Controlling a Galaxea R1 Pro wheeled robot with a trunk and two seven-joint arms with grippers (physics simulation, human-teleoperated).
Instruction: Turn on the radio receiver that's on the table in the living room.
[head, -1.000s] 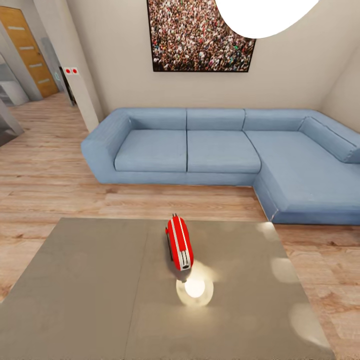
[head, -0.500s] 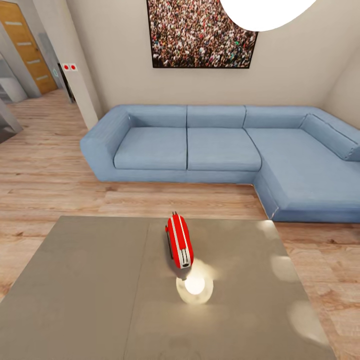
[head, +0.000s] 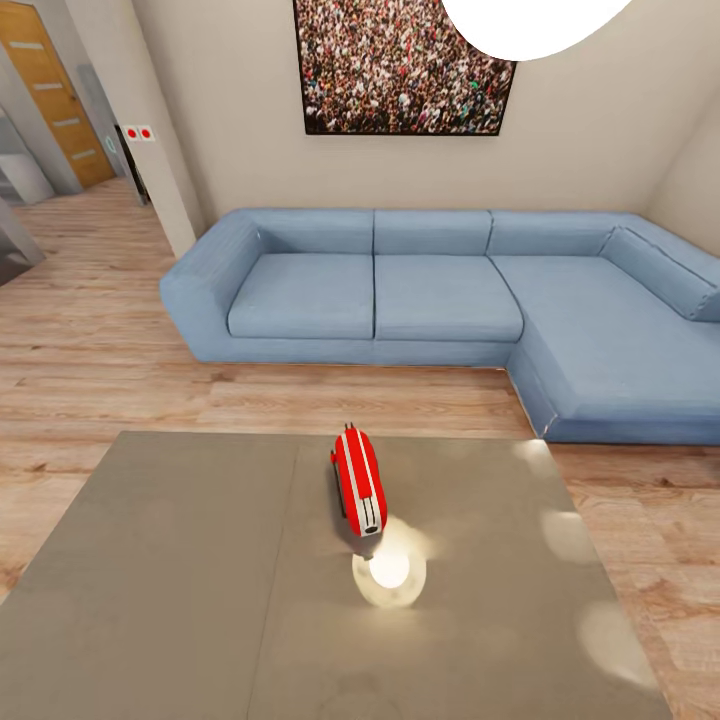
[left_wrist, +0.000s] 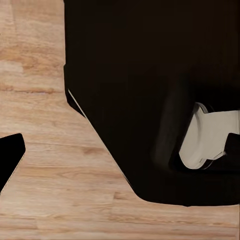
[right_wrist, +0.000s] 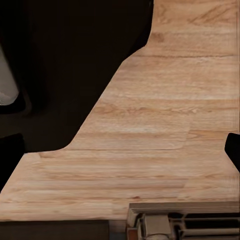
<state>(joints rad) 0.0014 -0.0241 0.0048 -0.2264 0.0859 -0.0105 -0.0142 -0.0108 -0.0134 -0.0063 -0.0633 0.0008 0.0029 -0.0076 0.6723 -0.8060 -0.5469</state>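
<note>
Nothing has shifted since half a second ago, your radio (head: 358, 482) stands on edge near the table (head: 180, 580) middle, long axis running away from you toward the sofa (head: 440, 300), both grippers' jaw spacing impossible to tell.

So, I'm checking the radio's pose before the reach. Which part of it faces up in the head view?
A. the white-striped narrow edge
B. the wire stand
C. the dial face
A: the radio receiver stands on the table with its white-striped narrow edge upward.
</note>
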